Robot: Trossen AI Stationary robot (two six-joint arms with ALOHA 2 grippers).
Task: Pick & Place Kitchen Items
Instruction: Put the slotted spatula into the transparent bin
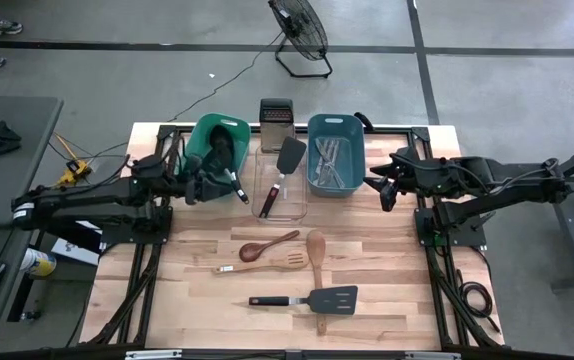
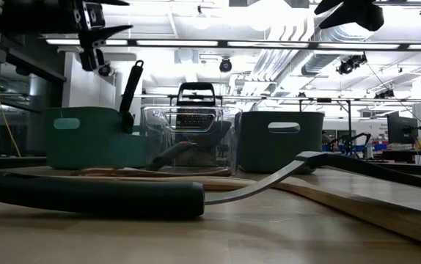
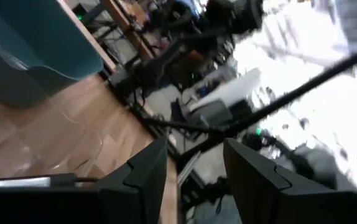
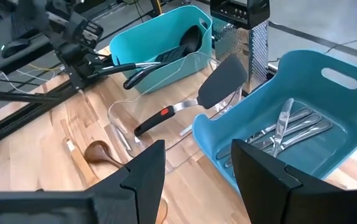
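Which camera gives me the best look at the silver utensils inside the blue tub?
The right wrist view: it looks down into the blue tub and shows the silver utensils lying on its floor. The high view shows them small. The low view shows only the tub's wall; the left wrist view misses them.

The desk (image 1: 387,290) is pale, banded wood with a smooth, low-sheen finish. On it lie brown wooden spoons (image 1: 269,245), matt and grained, and a black slotted turner (image 1: 329,299) of matt plastic. Beyond them, the teal tub (image 4: 160,43) and blue tub (image 4: 303,87) look like smooth plastic; the clear tub (image 1: 279,192) is glossy. The silver utensils (image 4: 290,130) gleam like polished metal.
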